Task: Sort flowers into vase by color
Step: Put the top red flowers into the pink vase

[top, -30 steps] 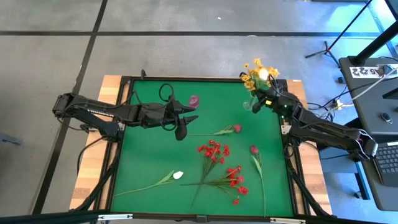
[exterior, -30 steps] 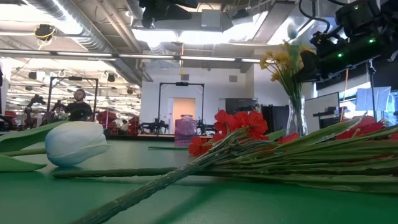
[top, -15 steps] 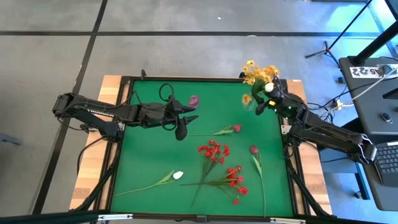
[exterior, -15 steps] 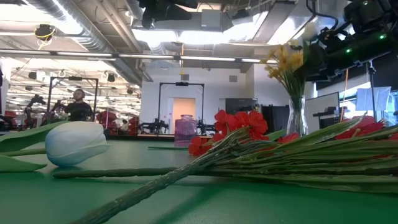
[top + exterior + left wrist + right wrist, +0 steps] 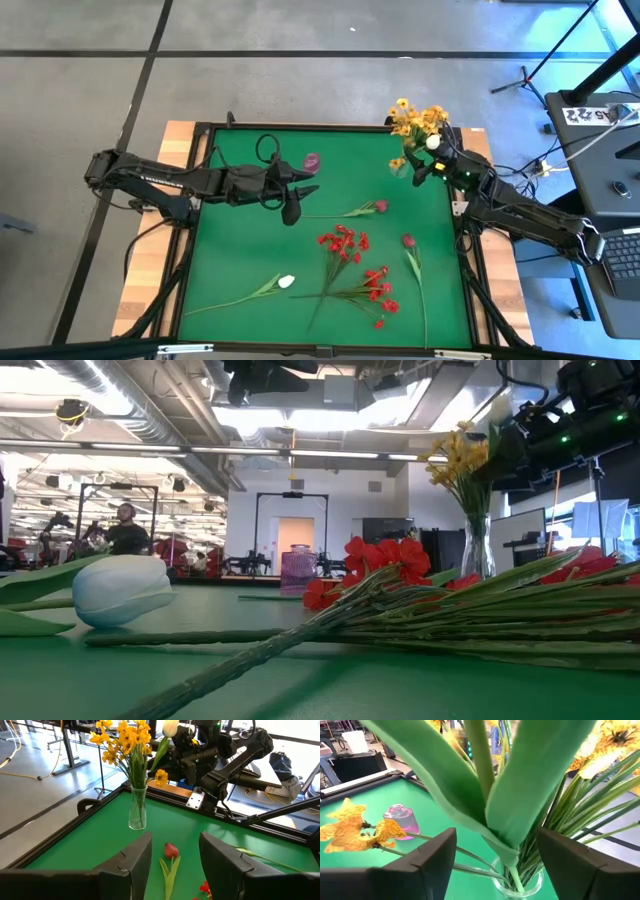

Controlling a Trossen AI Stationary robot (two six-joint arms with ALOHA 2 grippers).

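The right end effector [image 5: 428,160] is hanging released around a white tulip [image 5: 170,727] now standing in the clear vase [image 5: 137,810] among yellow flowers [image 5: 417,120], while the left end effector [image 5: 300,197], also released, is waiting over the green surface [image 5: 230,260], where unsorted red flowers [image 5: 345,243] are lying.

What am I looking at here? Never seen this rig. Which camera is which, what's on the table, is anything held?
Two dark robot arms work at a green table. One picture looks straight down, one looks level across the tabletop, and each wrist carries its own camera.

The right gripper is at the far right corner with its fingers open around the green stem and leaves of a white tulip standing in the clear vase among the yellow flowers. It does not clamp it. The left gripper hovers open and empty over the middle of the table.

Lying on the table: red sprays, two dark pink tulips, another white tulip, and a small pink vase at the far edge.
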